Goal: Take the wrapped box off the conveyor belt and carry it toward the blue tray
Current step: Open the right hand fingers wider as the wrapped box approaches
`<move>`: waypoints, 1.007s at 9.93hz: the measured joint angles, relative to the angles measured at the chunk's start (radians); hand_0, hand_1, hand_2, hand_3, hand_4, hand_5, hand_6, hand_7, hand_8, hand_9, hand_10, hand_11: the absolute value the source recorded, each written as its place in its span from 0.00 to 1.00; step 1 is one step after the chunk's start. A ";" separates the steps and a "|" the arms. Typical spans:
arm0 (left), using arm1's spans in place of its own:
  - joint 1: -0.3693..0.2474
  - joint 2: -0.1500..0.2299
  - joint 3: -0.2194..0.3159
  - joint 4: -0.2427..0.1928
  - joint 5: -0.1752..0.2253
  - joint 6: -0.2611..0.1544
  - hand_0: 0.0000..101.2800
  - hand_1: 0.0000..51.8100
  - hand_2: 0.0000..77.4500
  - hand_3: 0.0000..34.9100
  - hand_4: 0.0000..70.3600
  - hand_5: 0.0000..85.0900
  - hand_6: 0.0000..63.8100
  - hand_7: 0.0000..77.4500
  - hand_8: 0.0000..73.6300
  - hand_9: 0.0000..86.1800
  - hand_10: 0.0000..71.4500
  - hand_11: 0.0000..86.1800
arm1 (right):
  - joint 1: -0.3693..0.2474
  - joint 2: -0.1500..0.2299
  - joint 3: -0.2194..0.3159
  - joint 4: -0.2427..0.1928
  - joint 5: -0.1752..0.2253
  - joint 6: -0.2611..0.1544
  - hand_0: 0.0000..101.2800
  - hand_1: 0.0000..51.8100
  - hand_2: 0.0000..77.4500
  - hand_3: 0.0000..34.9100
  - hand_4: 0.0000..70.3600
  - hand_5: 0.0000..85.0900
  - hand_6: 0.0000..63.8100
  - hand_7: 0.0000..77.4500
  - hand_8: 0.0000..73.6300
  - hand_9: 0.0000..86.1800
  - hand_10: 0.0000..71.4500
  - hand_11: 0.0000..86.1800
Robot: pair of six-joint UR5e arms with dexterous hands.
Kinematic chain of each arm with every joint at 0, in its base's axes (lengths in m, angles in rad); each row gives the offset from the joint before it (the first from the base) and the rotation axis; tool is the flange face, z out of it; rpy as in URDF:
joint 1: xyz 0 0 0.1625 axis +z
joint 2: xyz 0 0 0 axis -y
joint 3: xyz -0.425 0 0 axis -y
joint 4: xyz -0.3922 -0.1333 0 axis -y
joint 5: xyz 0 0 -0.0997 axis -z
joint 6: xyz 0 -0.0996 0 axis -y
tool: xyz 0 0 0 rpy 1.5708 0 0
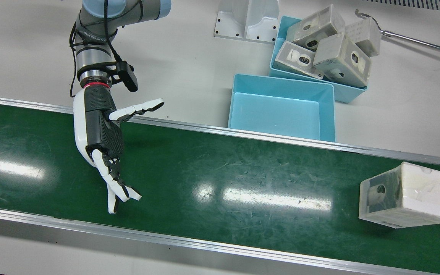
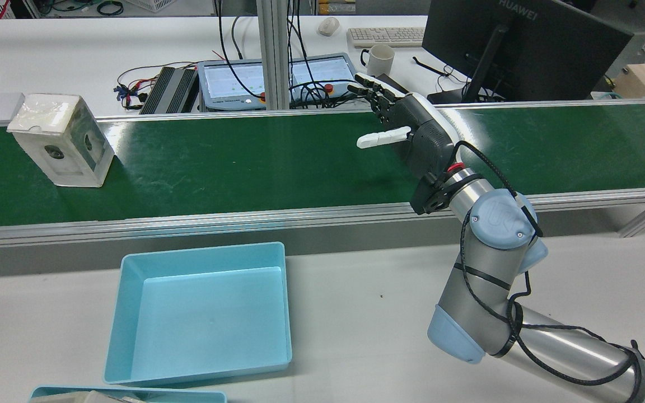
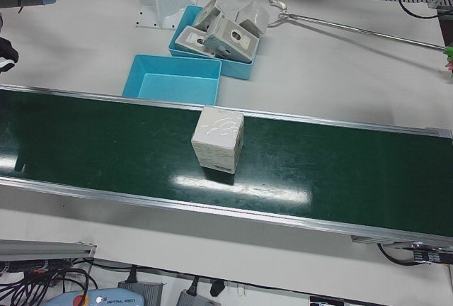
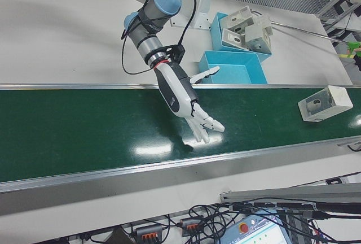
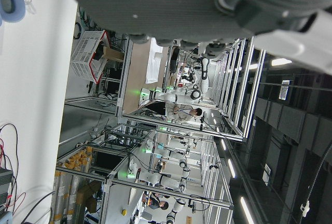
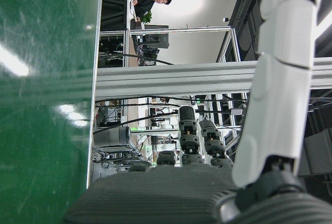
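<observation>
Belt surface comes first: the long green conveyor belt (image 1: 220, 183) with its silver metal rails crosses the front view from the left edge to the right edge, and it takes the middle band of the rear view too. I judge that the belt brings each box to the waiting arm, which explains why the arm stands over it with nothing in hand.

Next in size is the right arm, grey metal with pale blue caps, which enters the front view at the upper left. Its white and black right hand (image 1: 103, 143) hangs over the left part of the belt, fingers stretched apart and thumb held out to the side, holding nothing. This open pose looks like readiness for a grasp.

The empty light blue plastic tray (image 1: 281, 110) sits on the white table in the upper middle of the front view, touching the far rail, so the carry from the belt is short. Behind it, a second blue tray (image 1: 342, 93) is full of similar wrapped boxes.

The wrapped white box in clear film (image 1: 407, 194) stands on the belt at the lower right of the front view, well apart from the hand.

The left hand's own camera shows only a grey part of it and the lab beyond; the hand is open and holds nothing.
</observation>
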 joint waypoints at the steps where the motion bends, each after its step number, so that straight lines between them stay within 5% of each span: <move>1: 0.000 0.000 0.000 0.000 0.000 0.000 0.00 0.00 0.01 0.00 0.00 0.01 0.01 0.01 0.01 0.01 0.01 0.01 | 0.000 0.000 0.000 0.001 0.000 0.000 0.46 0.21 0.07 0.00 0.16 0.12 0.12 0.23 0.03 0.02 0.00 0.01; 3: 0.000 0.000 0.000 0.000 0.000 0.000 0.00 0.00 0.01 0.00 0.00 0.01 0.01 0.01 0.01 0.01 0.01 0.01 | 0.000 0.000 -0.001 0.001 0.000 0.000 0.46 0.21 0.07 0.00 0.17 0.13 0.11 0.23 0.04 0.02 0.00 0.01; 5: 0.000 0.000 0.000 0.000 0.000 0.000 0.00 0.00 0.01 0.00 0.00 0.01 0.01 0.01 0.01 0.01 0.00 0.01 | 0.000 0.000 -0.001 0.002 0.000 0.001 0.50 0.61 0.34 0.00 0.19 0.29 0.13 0.23 0.04 0.03 0.00 0.01; 6: 0.000 0.000 0.000 0.000 0.000 0.000 0.00 0.00 0.01 0.00 0.00 0.01 0.01 0.01 0.01 0.01 0.00 0.01 | 0.001 0.000 0.000 0.002 0.000 0.002 0.50 0.61 0.34 0.00 0.19 0.29 0.13 0.23 0.04 0.04 0.00 0.01; 7: 0.000 0.000 0.000 0.000 0.000 0.000 0.00 0.00 0.01 0.00 0.00 0.01 0.01 0.01 0.01 0.01 0.01 0.01 | 0.002 0.000 0.000 0.002 0.000 0.002 0.50 0.52 0.54 0.00 0.20 0.37 0.13 0.21 0.04 0.03 0.00 0.01; 8: 0.000 0.000 0.000 0.000 0.000 0.000 0.00 0.00 0.01 0.00 0.00 0.01 0.01 0.01 0.01 0.01 0.01 0.01 | 0.002 0.000 0.000 0.002 0.000 0.003 0.50 0.33 0.46 0.00 0.20 0.37 0.13 0.21 0.04 0.03 0.00 0.01; 9: 0.000 0.000 0.000 0.000 0.000 0.000 0.00 0.00 0.01 0.00 0.00 0.01 0.01 0.01 0.01 0.01 0.01 0.01 | 0.003 0.000 0.000 0.002 0.000 0.003 0.46 0.11 0.36 0.01 0.14 0.10 0.09 0.20 0.04 0.03 0.00 0.01; 10: 0.000 0.000 0.000 0.000 0.000 0.000 0.00 0.00 0.01 0.00 0.00 0.01 0.01 0.01 0.01 0.01 0.01 0.01 | 0.003 0.000 0.000 0.002 0.000 0.003 0.42 0.07 0.19 0.01 0.13 0.07 0.07 0.20 0.04 0.02 0.00 0.01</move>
